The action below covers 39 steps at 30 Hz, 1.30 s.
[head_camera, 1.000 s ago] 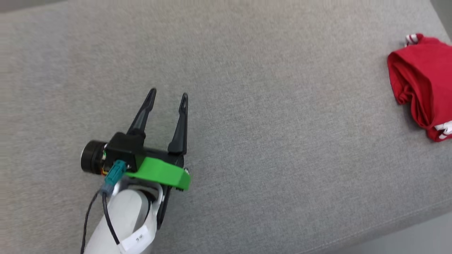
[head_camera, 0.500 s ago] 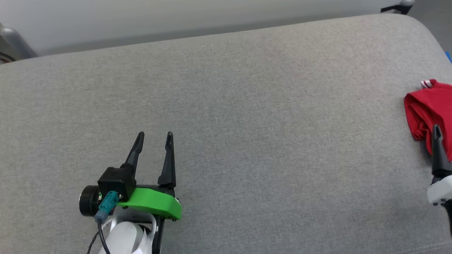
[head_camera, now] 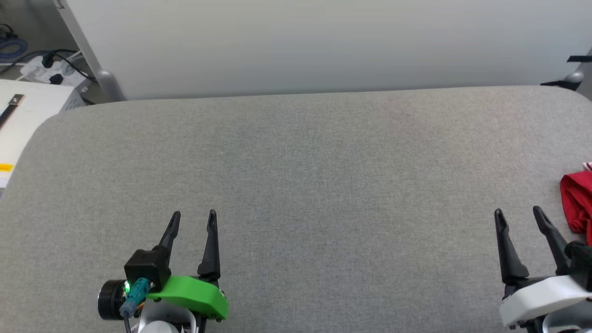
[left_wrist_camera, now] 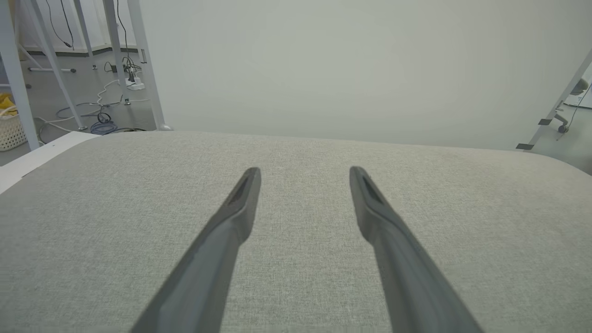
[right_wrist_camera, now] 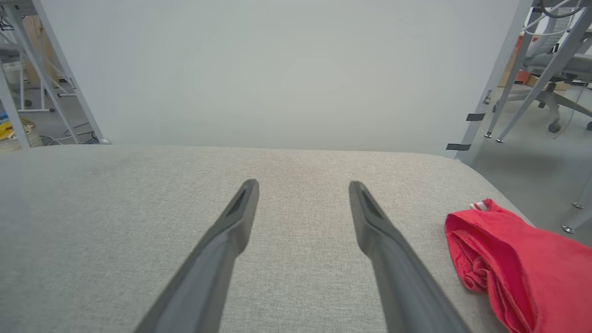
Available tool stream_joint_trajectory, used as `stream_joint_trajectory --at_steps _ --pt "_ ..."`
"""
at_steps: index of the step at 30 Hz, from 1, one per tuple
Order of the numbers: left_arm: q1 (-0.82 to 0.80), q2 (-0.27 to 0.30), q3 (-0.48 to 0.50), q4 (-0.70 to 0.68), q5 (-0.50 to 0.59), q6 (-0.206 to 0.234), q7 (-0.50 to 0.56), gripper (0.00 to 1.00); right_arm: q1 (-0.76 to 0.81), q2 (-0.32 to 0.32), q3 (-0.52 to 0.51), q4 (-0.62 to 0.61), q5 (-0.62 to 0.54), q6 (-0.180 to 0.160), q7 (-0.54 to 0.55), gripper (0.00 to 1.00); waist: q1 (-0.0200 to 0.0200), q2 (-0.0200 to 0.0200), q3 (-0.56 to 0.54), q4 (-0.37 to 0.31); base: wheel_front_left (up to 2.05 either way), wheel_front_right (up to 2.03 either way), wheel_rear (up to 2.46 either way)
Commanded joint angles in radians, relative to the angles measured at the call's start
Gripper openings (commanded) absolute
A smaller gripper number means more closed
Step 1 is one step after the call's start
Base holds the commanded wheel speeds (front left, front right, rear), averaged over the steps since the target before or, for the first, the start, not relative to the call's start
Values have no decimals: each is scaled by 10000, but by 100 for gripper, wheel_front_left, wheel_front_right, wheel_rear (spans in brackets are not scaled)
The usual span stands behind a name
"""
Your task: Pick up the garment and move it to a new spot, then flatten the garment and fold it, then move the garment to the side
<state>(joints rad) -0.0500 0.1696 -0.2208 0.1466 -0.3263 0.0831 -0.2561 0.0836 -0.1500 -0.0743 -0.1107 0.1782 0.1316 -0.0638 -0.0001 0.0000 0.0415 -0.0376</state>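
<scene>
The garment point(head_camera: 578, 203) is a folded red bundle with a bit of red-white striped trim, lying at the right edge of the grey cushioned surface point(head_camera: 314, 157); the right wrist view has the garment point(right_wrist_camera: 518, 259) at its lower right. My right gripper point(head_camera: 518, 214) is open just left of it, apart from the cloth, with nothing between its fingers. Far to the left, near the front edge, my left gripper point(head_camera: 193, 216) is open over bare fabric. In the wrist views the left gripper point(left_wrist_camera: 305, 172) and the right gripper point(right_wrist_camera: 303, 186) both stand spread and empty.
A pale wall panel point(head_camera: 305, 46) rises behind the surface. Cables and a power strip point(head_camera: 51, 69) lie on the floor at the back left, beside a white box point(head_camera: 23, 115). Metal frame legs point(right_wrist_camera: 504, 78) and an office chair stand to the right.
The head camera has tilted up and swung, so the whole picture shifted. The right gripper has come fully into the head view beside the garment. The garment lies still.
</scene>
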Motion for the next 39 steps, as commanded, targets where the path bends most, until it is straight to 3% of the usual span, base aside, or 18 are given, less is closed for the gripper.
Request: stream_joint_trajectory --at_steps 1,11,28,29,39 --pt "261 93 44 19 41 -48 -55 100 293 115 71 -247 -71 -9 113 100 1 0 -422 275 0 0 0" --pt "835 14 14 2 90 -55 -56 100 1188 469 470 -1415 -201 -9 670 100 1 0 -649 228 0 0 0" --pt "739 -147 100 78 250 -184 -56 100 1251 624 616 -1573 -170 -9 744 100 1 0 -609 167 0 0 0" --pt "712 -115 56 69 188 -148 0 0 1189 579 594 -1576 -171 -2 742 0 1 0 -609 165 0 0 0" --pt "702 -156 118 5 304 -185 115 0 1111 588 598 -1474 -232 0 738 0 1 0 -599 173 0 0 0"
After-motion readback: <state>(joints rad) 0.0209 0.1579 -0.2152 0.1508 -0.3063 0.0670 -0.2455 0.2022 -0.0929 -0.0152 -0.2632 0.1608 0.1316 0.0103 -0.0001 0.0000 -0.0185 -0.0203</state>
